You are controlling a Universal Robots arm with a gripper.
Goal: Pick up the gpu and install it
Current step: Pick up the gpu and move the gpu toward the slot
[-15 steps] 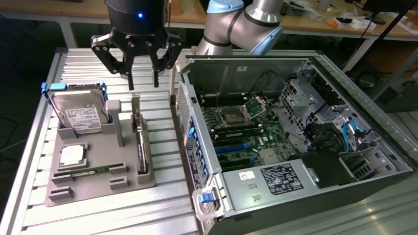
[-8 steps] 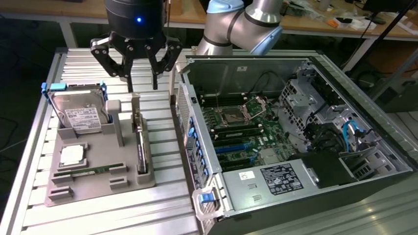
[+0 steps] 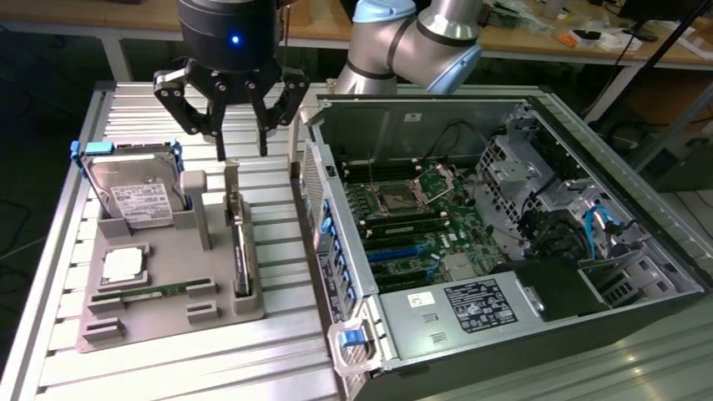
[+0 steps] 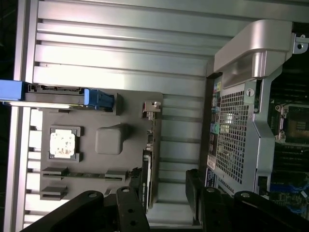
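The gpu is a thin dark card standing on edge in a slot of the grey holder, its metal bracket at the far end. My gripper hangs open above that bracket end, with nothing between its fingers. In the wrist view the gpu runs along the holder's edge, with the bracket beyond it. The card's near end lies close beside one dark finger of the gripper, and the other finger stands apart from it.
The holder also carries a hard drive in a blue frame, a processor chip and a green memory stick. An open computer case lies at the exterior view's right, its motherboard with blue slots exposed. Its wall is close to the gripper.
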